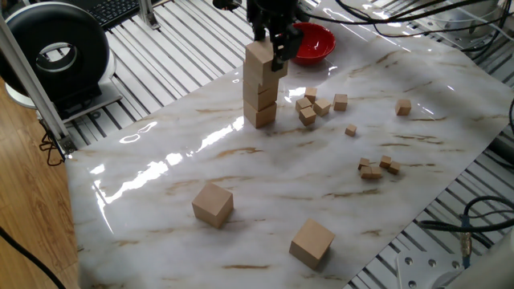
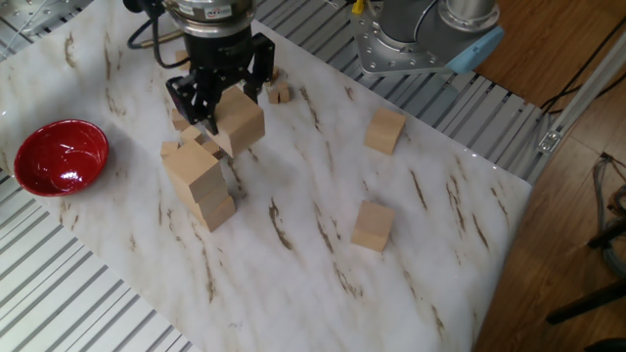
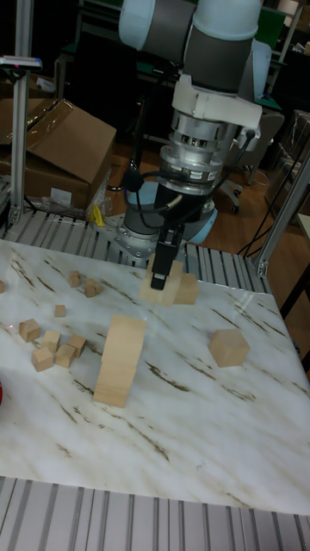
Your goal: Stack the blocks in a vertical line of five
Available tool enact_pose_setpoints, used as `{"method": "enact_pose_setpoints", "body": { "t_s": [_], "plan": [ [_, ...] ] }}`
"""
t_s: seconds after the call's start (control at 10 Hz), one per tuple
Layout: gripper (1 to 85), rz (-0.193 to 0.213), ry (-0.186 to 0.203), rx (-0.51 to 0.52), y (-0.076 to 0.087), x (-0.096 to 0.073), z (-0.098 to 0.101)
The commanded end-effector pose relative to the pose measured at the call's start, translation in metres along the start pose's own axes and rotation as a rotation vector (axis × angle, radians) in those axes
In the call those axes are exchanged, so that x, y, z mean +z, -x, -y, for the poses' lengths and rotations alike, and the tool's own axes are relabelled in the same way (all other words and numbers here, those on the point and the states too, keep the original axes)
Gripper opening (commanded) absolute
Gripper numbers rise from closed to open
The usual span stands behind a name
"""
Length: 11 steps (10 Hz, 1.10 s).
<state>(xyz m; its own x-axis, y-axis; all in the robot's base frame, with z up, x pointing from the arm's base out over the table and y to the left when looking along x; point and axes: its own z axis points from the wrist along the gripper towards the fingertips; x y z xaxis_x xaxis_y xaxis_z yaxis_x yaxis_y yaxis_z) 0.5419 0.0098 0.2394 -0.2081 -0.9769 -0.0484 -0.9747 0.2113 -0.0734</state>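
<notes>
Two blocks stand stacked near the table's far side; your gripper grips a third block in the air beside the stack's top — not yet set down. Two more blocks lie apart on the marble table, so three placements remain. Tiny cubes and a red bowl sit nearby.

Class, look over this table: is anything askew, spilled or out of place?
Nothing is spilled or broken. The stack stands upright. The held block in the gripper looks turned at an angle to the stack, so it may land twisted. Tiny cubes lie scattered beside the stack.
</notes>
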Motion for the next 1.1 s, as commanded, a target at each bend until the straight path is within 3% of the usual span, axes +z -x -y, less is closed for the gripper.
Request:
{"method": "enact_pose_setpoints", "body": {
  "t_s": [0.0, 0.2, 0.6, 0.8, 1.0],
  "plan": [
    [51.3, 0.03, -0.046, 0.044, 0.005, -0.003, 0.012],
    [51.7, 0.055, -0.037, 0.069, 0.011, -0.003, 0.01],
    [51.7, 0.048, -0.047, 0.07, 0.009, -0.003, 0.012],
    [51.7, 0.067, -0.031, 0.078, 0.014, -0.003, 0.008],
    [51.0, 0.034, -0.022, 0.041, 0.001, -0.002, 0.02]
  ]
}}
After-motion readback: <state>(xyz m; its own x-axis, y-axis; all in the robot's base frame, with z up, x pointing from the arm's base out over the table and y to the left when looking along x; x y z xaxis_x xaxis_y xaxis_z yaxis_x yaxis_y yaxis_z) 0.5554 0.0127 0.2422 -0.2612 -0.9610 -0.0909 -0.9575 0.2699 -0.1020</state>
